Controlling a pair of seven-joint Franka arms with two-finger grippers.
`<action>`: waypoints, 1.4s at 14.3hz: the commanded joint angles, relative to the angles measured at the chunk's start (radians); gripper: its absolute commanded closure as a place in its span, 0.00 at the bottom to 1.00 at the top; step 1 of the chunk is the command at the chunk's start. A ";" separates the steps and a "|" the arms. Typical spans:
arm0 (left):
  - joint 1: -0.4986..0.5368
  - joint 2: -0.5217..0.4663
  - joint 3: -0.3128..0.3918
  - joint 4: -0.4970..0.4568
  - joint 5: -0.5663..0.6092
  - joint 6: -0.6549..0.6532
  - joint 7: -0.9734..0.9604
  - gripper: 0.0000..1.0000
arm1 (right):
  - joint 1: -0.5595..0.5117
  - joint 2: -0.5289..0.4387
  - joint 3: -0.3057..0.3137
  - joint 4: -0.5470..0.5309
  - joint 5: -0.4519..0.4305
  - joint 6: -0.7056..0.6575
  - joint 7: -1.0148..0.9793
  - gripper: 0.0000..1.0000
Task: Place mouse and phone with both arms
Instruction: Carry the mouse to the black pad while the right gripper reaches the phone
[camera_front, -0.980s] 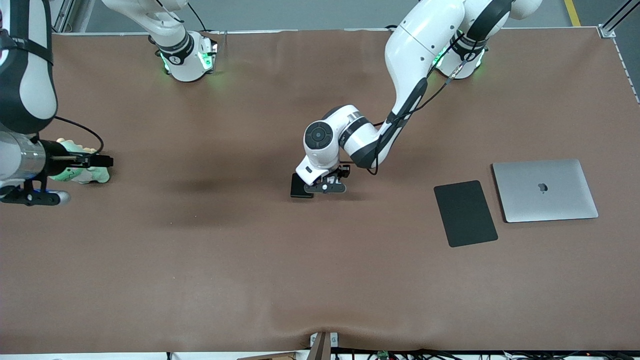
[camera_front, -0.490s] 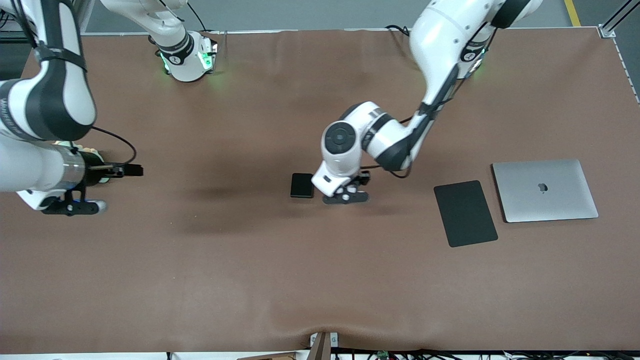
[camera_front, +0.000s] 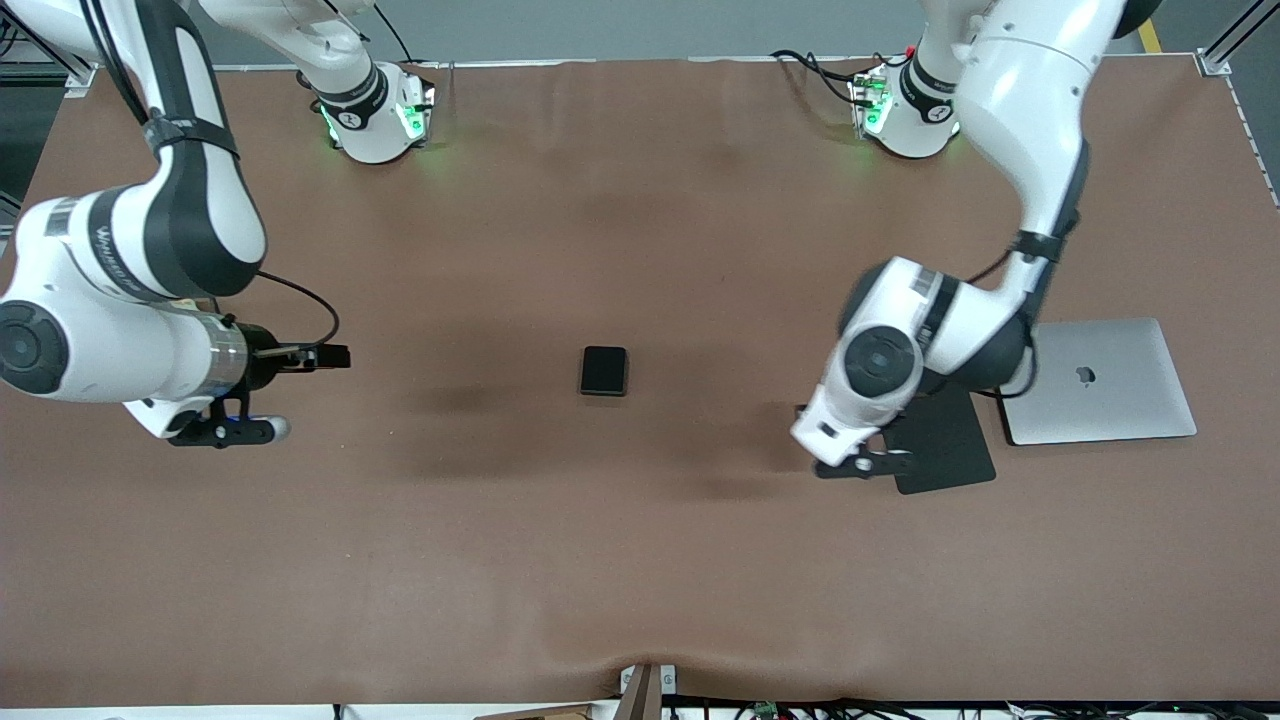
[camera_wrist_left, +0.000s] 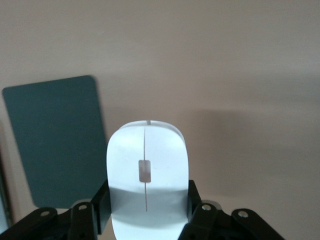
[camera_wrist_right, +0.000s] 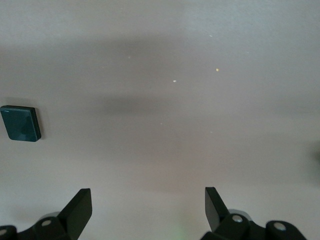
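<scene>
We see left gripper (camera_wrist_left: 145, 220) w/ jaws clamped on mouse (camera_wrist_left: 146, 175), mid-right of frame beside mouse pad (camera_front: 945, 440). Right gripper (camera_wrist_right: 147, 207) jaws wide, empty, mid-left. Phone (camera_front: 604, 371) centre on bench (camera_front: 640, 560).

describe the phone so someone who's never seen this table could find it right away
Start at the silver laptop toward the left arm's end of the table; beside it lies a large black mouse pad. The phone lies alone mid-table: a much smaller black slab with rounded corners.
</scene>
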 joint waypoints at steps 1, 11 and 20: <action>0.085 -0.015 -0.014 -0.099 0.084 0.059 0.027 1.00 | 0.036 0.019 -0.003 0.001 0.029 0.034 0.047 0.00; 0.245 -0.035 -0.024 -0.284 0.133 0.283 0.065 1.00 | 0.232 0.143 -0.002 0.001 0.040 0.216 0.240 0.00; 0.234 -0.059 -0.028 -0.276 0.130 0.296 0.057 0.00 | 0.345 0.251 0.021 0.004 0.101 0.403 0.403 0.00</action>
